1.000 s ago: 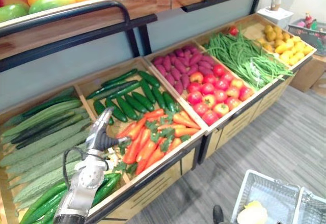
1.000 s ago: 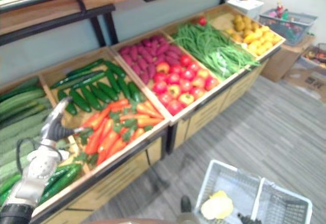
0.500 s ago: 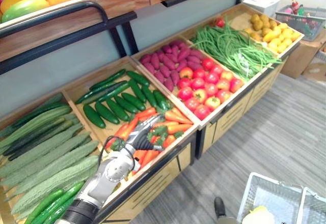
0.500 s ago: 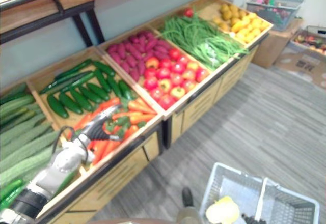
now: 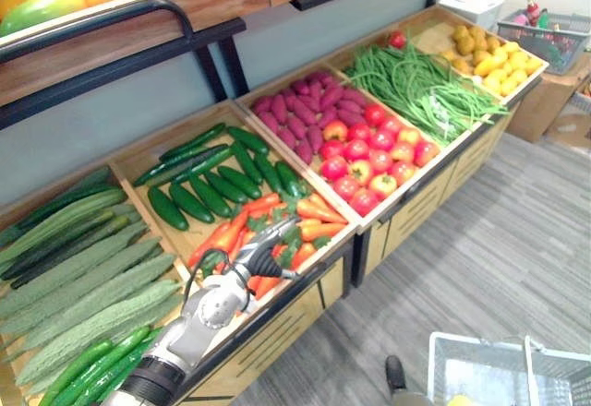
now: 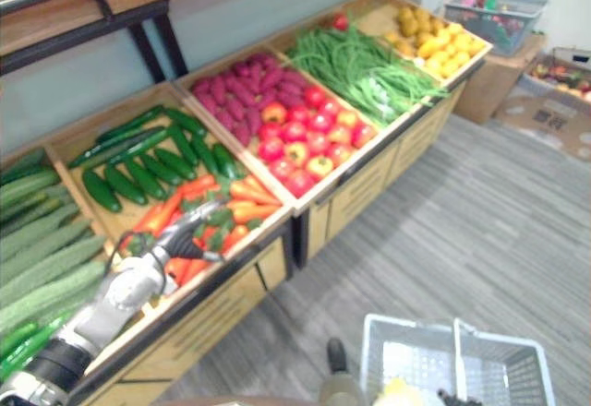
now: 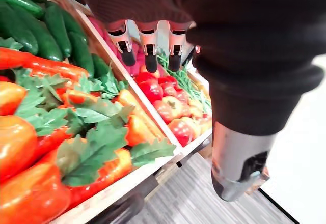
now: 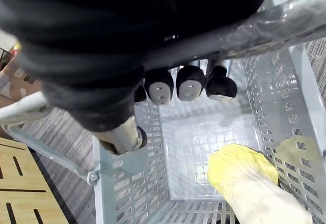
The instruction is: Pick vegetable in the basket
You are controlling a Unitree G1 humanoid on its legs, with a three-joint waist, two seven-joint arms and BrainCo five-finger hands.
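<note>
Orange carrots [image 5: 277, 231] with green tops fill the front half of a wooden bin. My left hand [image 5: 261, 249] hovers just over them, its fingers [image 7: 149, 51] straight and holding nothing. The carrots [image 7: 30, 147] lie close under the palm. At the lower right stands a pale grey plastic basket [image 5: 503, 369]. My right hand [image 8: 191, 89] is curled round its plastic-wrapped handle [image 8: 285, 18]. Inside the basket [image 8: 122, 183] lies a pale yellow leafy vegetable [image 8: 244, 175].
Dark cucumbers [image 5: 212, 180] lie behind the carrots, and bumpy green gourds [image 5: 83, 277] fill the bin to the left. To the right are purple sweet potatoes [image 5: 305, 120], red tomatoes [image 5: 374, 161], green beans [image 5: 425, 88] and yellow fruit [image 5: 494, 55]. A fruit shelf [image 5: 138, 18] overhangs the bins.
My left hand has moved right from the bin divider by the gourds to over the carrots, then held nearly still. The camera has shifted, so the basket sits lower in the picture.
</note>
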